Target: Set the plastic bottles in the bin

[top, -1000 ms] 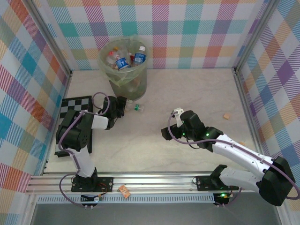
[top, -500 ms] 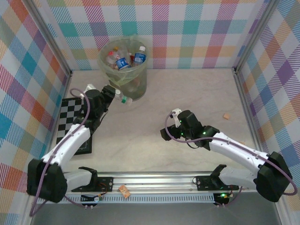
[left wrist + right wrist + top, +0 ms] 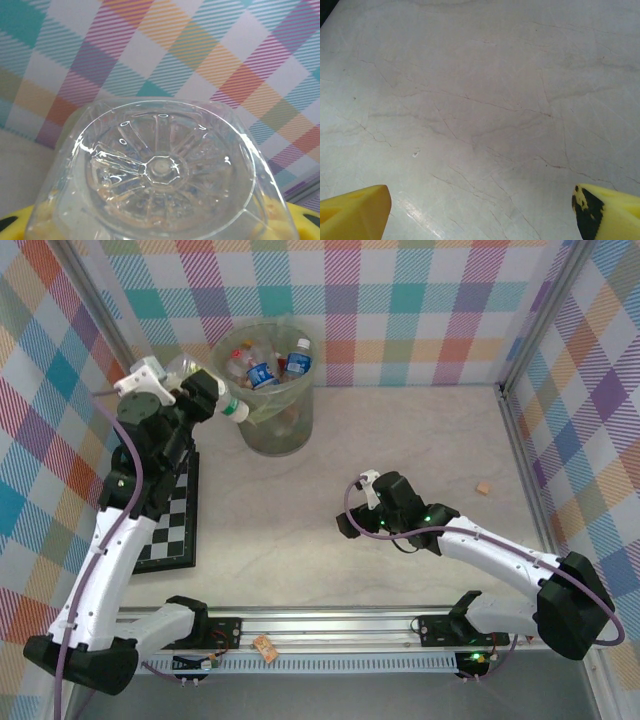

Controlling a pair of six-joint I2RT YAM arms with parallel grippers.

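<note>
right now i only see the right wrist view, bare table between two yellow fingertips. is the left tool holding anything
Observer: Yes, the left tool is shut on a clear bottle, raised off the table.
Operator: where is it relative to the bin
Observer: In the top view the clear bottle's white cap end overlaps the left rim of the bin. I cannot tell whether it is over the opening.
Operator: anything in the bin already
Observer: Other bottles lie inside it, two of them with blue labels.
</note>
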